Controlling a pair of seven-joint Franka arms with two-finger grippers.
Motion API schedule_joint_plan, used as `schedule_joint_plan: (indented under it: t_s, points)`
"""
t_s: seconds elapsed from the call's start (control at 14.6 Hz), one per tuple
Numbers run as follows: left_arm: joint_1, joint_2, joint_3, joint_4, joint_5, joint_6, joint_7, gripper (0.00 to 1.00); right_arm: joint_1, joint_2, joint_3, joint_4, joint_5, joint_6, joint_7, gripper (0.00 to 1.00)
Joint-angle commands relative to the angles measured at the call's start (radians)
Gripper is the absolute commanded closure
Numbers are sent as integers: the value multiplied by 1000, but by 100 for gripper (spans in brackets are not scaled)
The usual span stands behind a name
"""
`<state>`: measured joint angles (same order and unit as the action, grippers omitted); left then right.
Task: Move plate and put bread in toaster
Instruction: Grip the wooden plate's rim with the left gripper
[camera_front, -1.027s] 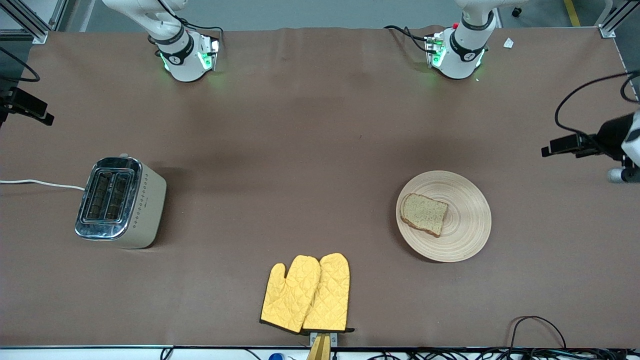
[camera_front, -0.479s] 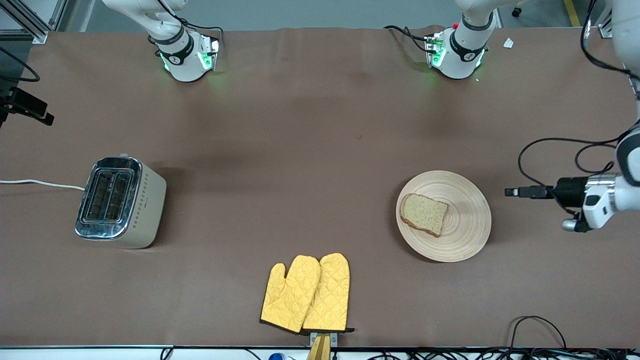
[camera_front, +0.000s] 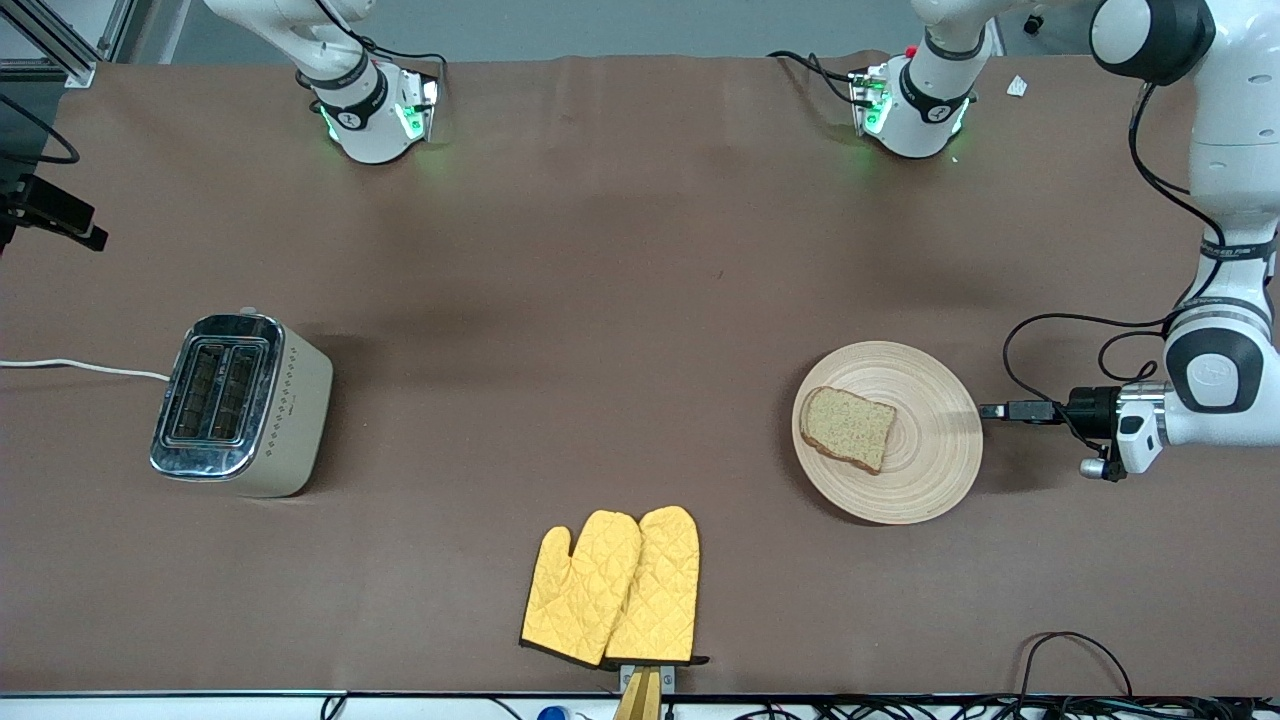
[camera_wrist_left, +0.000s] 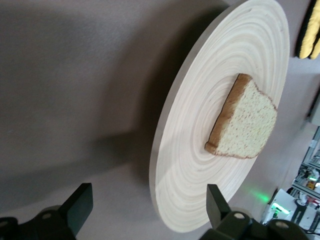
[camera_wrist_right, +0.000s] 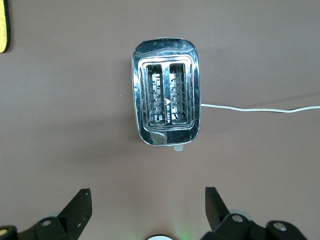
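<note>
The left pincer (camera_front: 985, 411), spread wide and empty, is levelled at the rim of the round tan wooden plate (camera_front: 925, 470) carrying the brown wholegrain bread slice (camera_front: 848, 428), presumably for an edge grasp; the right pincer (camera_wrist_right: 145, 200), likewise spread and empty, is held above the cream, chrome-topped toaster (camera_front: 240, 403).

Table: a brown cloth-covered top (camera_front: 620, 300), with both arm bases standing along its edge farthest from the front camera.
Toaster: the toaster (camera_front: 240, 403) stands toward the right arm's end, slots up, its white cord (camera_front: 80, 367) trailing off the table edge.
Plate: the plate (camera_front: 930, 470) lies flat toward the left arm's end.
Mitts: two yellow oven mitts (camera_front: 612, 588) lie side by side near the edge closest to the front camera, between toaster and plate.
</note>
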<state>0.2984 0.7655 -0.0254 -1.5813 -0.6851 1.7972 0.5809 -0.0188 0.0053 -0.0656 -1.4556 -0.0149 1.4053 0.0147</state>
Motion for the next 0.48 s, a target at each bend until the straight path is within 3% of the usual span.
schedule_joint_plan:
  t_s: [0.0,0.21,0.27,0.41]
  points:
    - [-11,23,-10,20,-63,24,14,0,-4,4,3,12,9,-9,13,0]
    - [-28,40,-11,18,-103,48,14,3,-6,4,3,12,9,-9,11,0]
    - [-28,47,-11,18,-103,50,19,11,-4,4,3,12,9,-11,11,0]
    - [-28,58,-11,18,-102,51,78,37,-4,4,3,12,9,-9,13,0]
